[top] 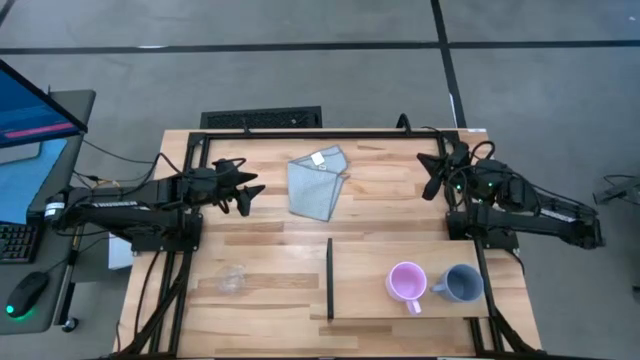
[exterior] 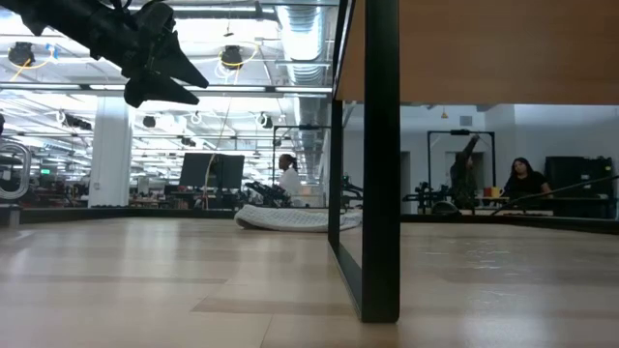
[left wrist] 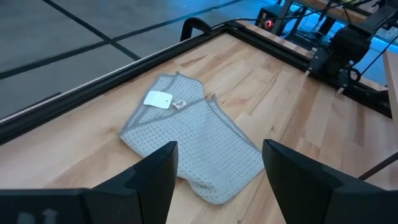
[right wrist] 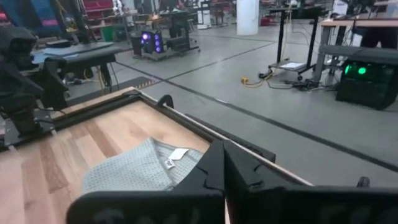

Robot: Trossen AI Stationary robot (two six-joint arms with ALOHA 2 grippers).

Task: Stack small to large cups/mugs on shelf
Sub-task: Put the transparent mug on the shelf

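At nine o'clock, left gripper (top: 250, 190): jaws apart, empty, beside cloth (top: 318, 183). At two o'clock, right gripper (top: 433, 180): jaws closed. Shelf (top: 360, 300) at five o'clock bears pink mug (top: 406, 282) and grey-blue mug (top: 461, 284); clear cup (top: 232, 281), faint, apparently at seven o'clock, off-shelf.

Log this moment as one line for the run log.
left end effector: open, above table near cloth | right end effector: shut, idle | pink mug, grey mug: on shelf, unstacked | clear cup: on table
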